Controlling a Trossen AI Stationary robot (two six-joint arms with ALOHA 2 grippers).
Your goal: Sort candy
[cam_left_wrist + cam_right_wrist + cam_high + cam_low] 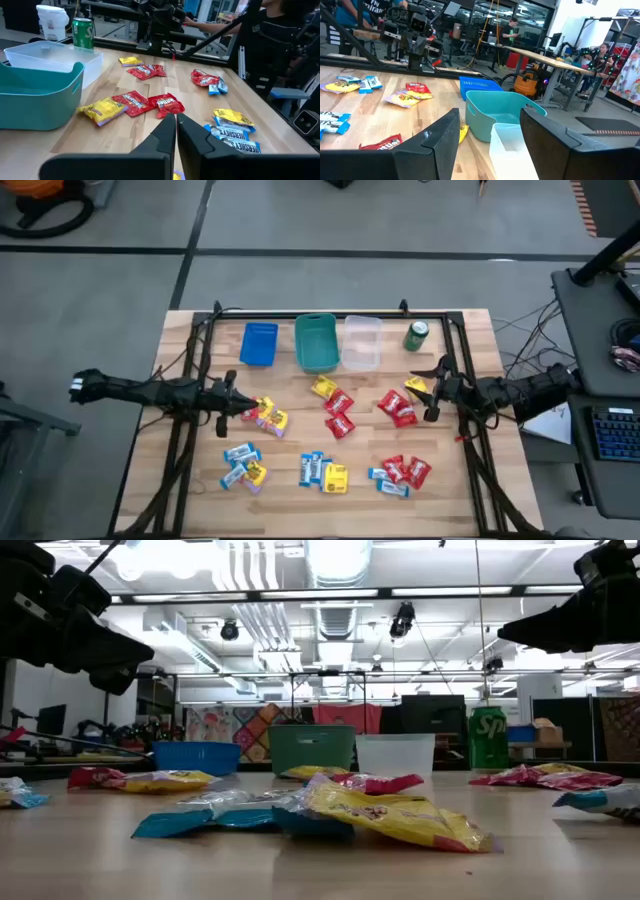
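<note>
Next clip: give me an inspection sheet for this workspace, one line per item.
Surface: wooden table, candy packets scattered across it.
Job's things: blue bin, teal bin and clear bin in a row at the far edge; no candy seen in them.
Clutter: green soda can beside the clear bin.
Hands: left hand shut, holding nothing; right hand open, holding nothing.
Cables: cables on the floor to the right.
Surroundings: person beyond the table.

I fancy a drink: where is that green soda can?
In the high view the green soda can stands at the table's far edge, on the right, just beside the clear bin.
</note>
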